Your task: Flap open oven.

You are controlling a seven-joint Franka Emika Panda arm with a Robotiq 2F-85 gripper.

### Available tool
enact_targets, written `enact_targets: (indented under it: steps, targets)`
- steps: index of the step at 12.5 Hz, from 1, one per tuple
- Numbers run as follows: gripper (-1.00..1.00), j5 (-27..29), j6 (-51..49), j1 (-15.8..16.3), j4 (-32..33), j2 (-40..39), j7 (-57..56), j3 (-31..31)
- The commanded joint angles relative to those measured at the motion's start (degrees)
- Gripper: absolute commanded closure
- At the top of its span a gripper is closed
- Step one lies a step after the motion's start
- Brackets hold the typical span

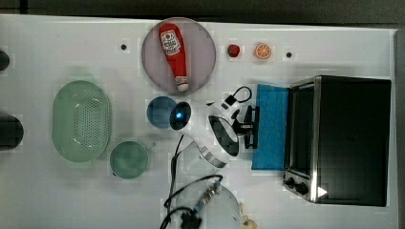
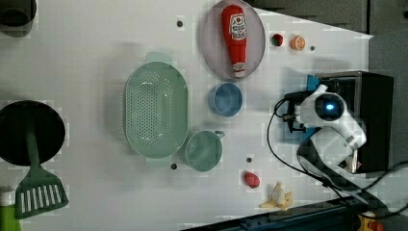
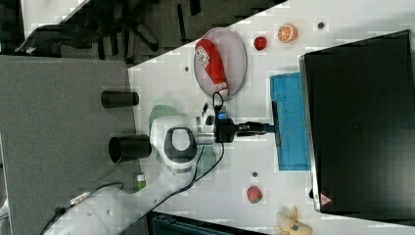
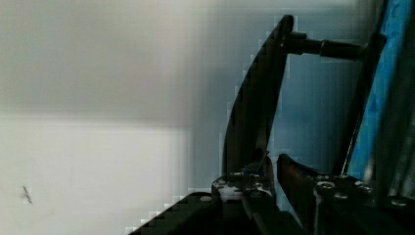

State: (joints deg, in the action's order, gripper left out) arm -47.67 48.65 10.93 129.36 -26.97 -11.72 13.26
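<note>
Most of the task reads as done: we see the black boxy oven (image 1: pixel 351 138) with its blue-tinted door (image 1: pixel 271 126) lowered flat before it, the gripper (image 3: pixel 268 128) clamped on the dark bar handle (image 3: pixel 276 125); release remains.

Ketchup bottle (image 1: pixel 175 52): carries a white label with a red emblem near its wide end; the print cannot be read in the top view, left view or right view.

Oven (image 3: pixel 362 127): a small red-and-white triangular sign sits on its top near one corner in the right view; any symbol inside cannot be made out. No other markings are legible.
</note>
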Motion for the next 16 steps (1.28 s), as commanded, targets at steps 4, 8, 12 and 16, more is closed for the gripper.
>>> enact_targets:
  steps: [4, 8, 12, 16]
  targets:
    - [0.65, 1.2, 2.4, 0.1, -3.9, -1.9, 5.1, -0.3]
    - [0.65, 20.5, 2.1, -0.2, -4.2, 8.8, 5.1, 0.0]
    - [0.65, 41.3, -7.9, -0.6, -7.8, 20.9, 6.4, 1.1]
    - [0.65, 46.4, -30.7, -0.5, -19.3, 29.8, 8.3, 1.2]
